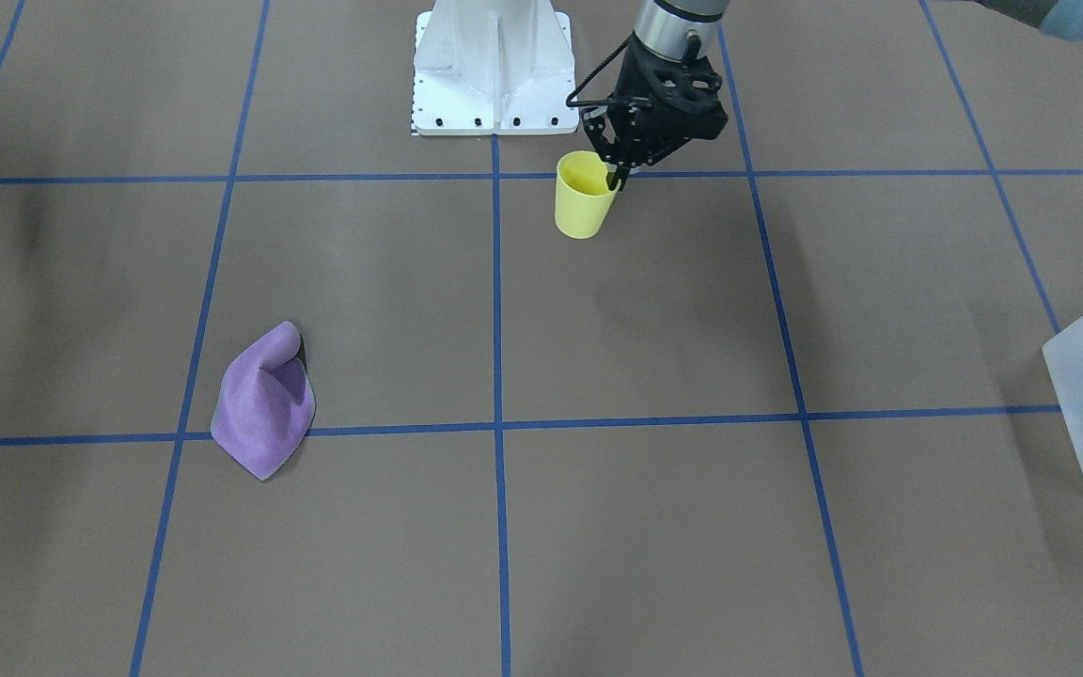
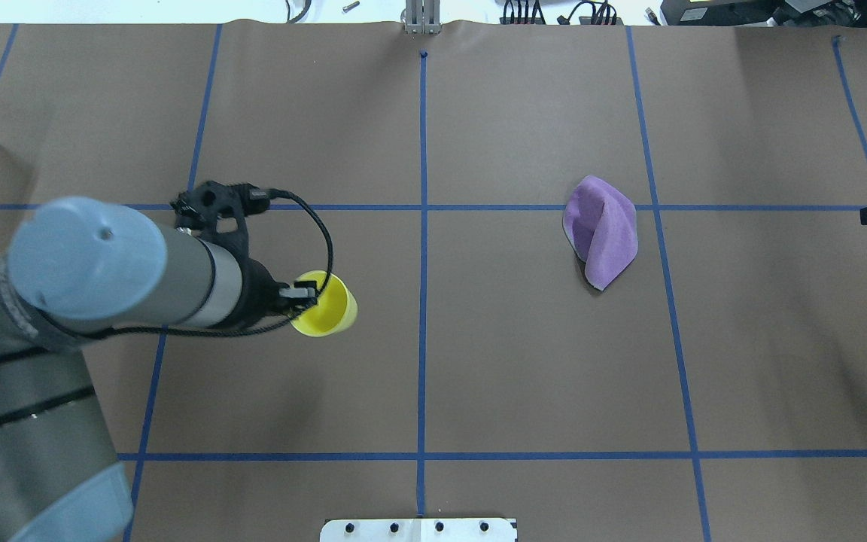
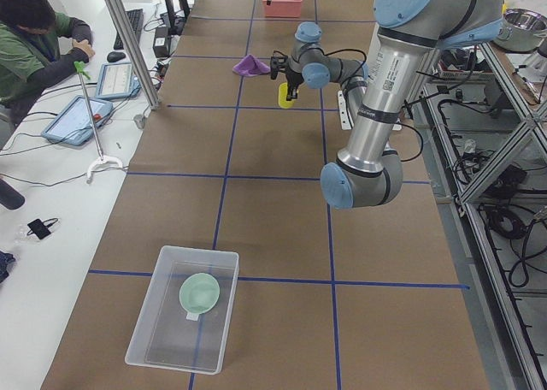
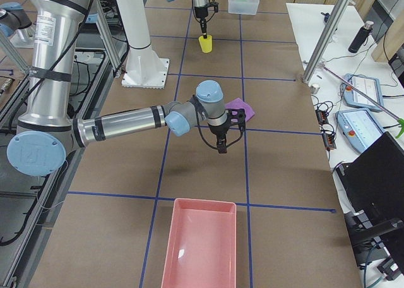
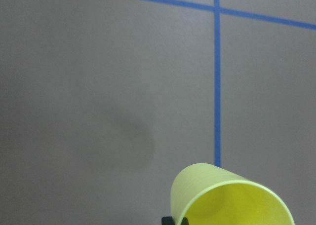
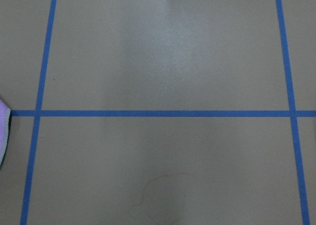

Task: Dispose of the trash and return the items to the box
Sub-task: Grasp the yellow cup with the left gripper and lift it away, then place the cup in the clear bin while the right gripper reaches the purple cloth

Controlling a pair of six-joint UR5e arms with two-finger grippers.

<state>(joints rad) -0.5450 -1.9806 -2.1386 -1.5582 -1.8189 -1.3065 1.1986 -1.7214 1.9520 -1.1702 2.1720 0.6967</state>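
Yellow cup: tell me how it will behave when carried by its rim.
Probably light: the left gripper holds the cup by one rim wall alone. Apt to slip or swing, since the pinch is off-centre and the plastic looks smooth. Set down, it might tip: tapered, narrow base.

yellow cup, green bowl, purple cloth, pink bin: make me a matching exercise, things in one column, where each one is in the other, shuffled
1. yellow cup
2. green bowl
3. purple cloth
4. pink bin

A. empty, at the end of the table
B. inside the frosted bin
C. pinched at its rim by the left gripper
D. crumpled on the table, untouched

Pairs: 1-C, 2-B, 3-D, 4-A
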